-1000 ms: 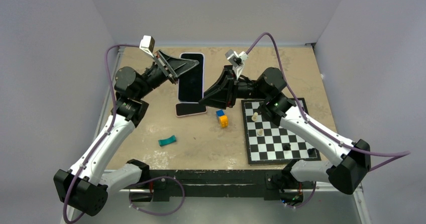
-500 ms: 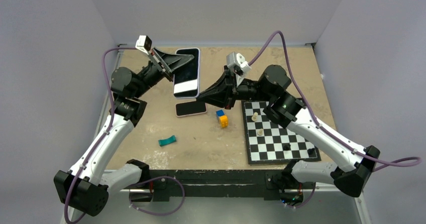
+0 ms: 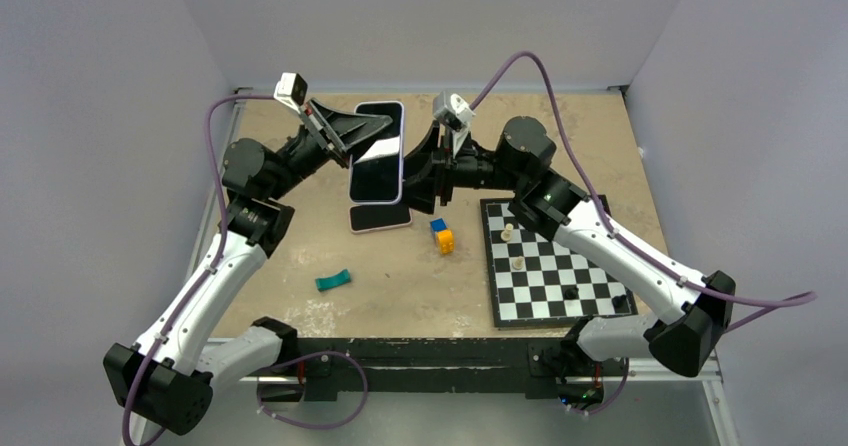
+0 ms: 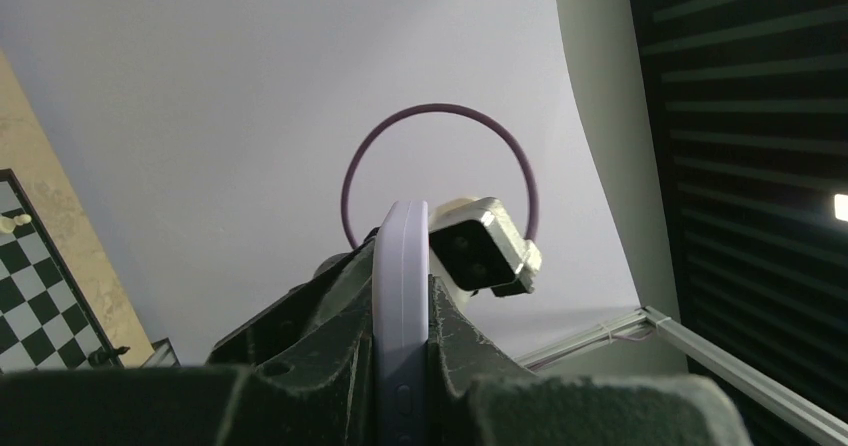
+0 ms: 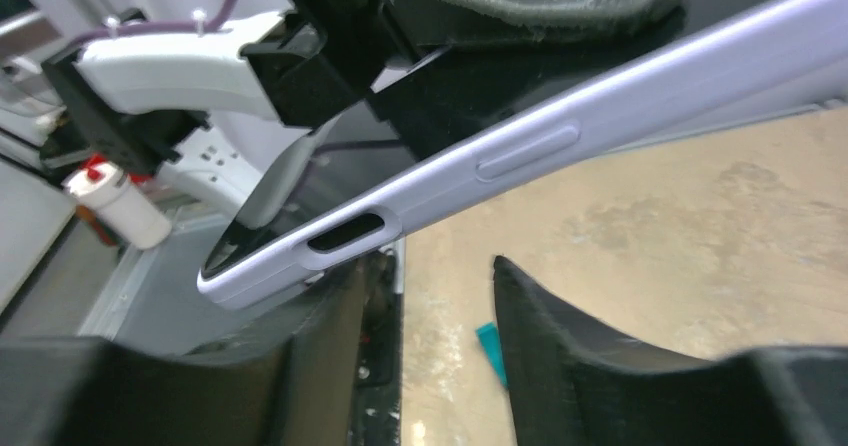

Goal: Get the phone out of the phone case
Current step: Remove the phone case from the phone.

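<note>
My left gripper (image 3: 372, 124) is shut on the lavender phone case (image 3: 401, 146) and holds it tilted above the back of the table. The phone (image 3: 376, 166) sits in it, its black screen facing up. In the left wrist view the case (image 4: 401, 266) stands edge-on, pinched between the fingers of my left gripper (image 4: 402, 311). My right gripper (image 3: 424, 173) stands open just right of the case's lower edge. In the right wrist view the case's side (image 5: 560, 146), with a button and a slot, runs above my right gripper (image 5: 425, 266), which has nothing between its fingers.
A second dark slab with a pale rim (image 3: 380, 217) lies flat under the held phone. A blue and yellow block (image 3: 441, 234) sits beside the chessboard (image 3: 590, 301), which carries several pieces. A teal object (image 3: 333, 280) lies nearer the front.
</note>
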Motion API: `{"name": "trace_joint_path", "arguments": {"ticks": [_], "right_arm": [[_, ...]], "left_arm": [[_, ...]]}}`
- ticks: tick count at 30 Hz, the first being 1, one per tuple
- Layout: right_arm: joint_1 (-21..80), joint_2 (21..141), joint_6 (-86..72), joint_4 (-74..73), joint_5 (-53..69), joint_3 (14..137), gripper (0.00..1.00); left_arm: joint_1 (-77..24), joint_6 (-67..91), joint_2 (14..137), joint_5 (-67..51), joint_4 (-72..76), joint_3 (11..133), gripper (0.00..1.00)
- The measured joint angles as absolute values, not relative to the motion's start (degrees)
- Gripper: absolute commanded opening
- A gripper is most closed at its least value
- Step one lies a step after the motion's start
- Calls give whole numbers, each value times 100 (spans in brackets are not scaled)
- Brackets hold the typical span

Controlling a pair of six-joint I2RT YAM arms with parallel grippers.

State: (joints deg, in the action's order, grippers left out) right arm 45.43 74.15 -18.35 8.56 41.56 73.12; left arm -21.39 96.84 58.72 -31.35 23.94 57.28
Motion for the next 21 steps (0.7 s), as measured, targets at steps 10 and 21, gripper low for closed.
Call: {"name": "trace_joint_path", "arguments": {"ticks": [10, 21], "right_arm": [[4560, 7290, -3277, 2231, 4794, 6576, 59], [4609, 7286, -3747, 2915, 4886, 6499, 62]], "left_arm": [[-2145, 9321, 5872, -3124, 2335, 5730, 0], [-2145, 8862, 5817, -3006, 2027, 5839, 0]]}}
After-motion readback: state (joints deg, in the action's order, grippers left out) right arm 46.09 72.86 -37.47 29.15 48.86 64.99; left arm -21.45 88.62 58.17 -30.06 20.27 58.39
